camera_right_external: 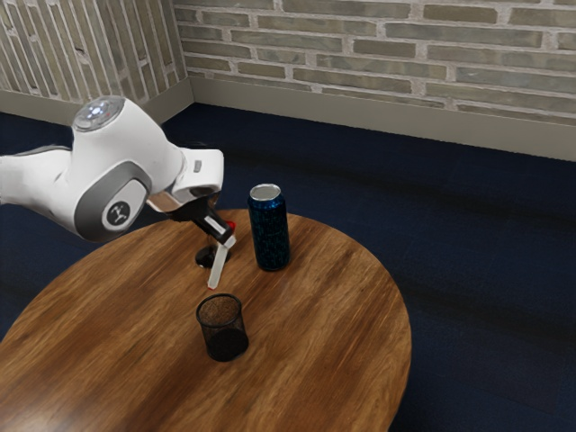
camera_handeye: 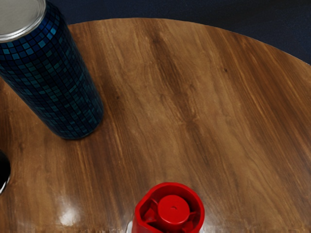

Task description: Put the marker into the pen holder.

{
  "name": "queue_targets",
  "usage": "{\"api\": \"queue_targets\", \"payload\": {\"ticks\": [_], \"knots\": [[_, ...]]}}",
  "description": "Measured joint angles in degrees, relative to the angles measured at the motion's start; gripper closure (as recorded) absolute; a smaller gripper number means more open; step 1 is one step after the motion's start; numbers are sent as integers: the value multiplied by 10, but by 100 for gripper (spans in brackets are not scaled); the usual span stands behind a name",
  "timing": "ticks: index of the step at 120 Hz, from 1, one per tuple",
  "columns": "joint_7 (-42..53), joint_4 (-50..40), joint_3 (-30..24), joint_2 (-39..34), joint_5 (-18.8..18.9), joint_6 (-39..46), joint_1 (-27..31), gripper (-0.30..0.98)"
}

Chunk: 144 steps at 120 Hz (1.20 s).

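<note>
black two-finger claw (camera_right_external: 224, 234) at end of white robot arm (camera_right_external: 117, 171), narrowed and holding white marker with red cap (camera_right_external: 218, 265). marker tilted, red cap end up at claw, other end slanting down toward exterior view's bottom. outside the holder, apart from its rim; can't tell if lower end touching counter. in wrist view, red round end of marker just under hand, ridged and hollow around a central knob.

black wire-mesh cylindrical pen holder (camera_right_external: 222, 329) upright on round brown wood-grain counter (camera_right_external: 315, 351), open side up, nearer the exterior camera than marker. tall blue mosaic-patterned metal can with silver top (camera_right_external: 270, 229) also upright on counter, near marker, toward exterior view's right of claw, apart from both. small dark round thing (camera_right_external: 204, 259) on counter, partly behind marker, too hidden to name. in wrist view, glossy black curved thing near can, cut off by frame edge, can't tell what.

beyond counter: dark blue floor (camera_right_external: 468, 234), pale baseboard (camera_right_external: 360, 105), grey-tan brick wall (camera_right_external: 378, 45).
</note>
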Motion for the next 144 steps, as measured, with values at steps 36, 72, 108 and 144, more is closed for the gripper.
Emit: {"api": "queue_targets", "payload": {"ticks": [36, 72, 108, 144], "knots": [[-4, -18, -5, 38, -7, 11, 0, 78], [13, -16, -5, 52, -21, 10, 0, 26], [21, 335, 45, 213, -9, -213, -16, 6], [-25, 535, 149, 222, 13, -530, -20, 1]]}}
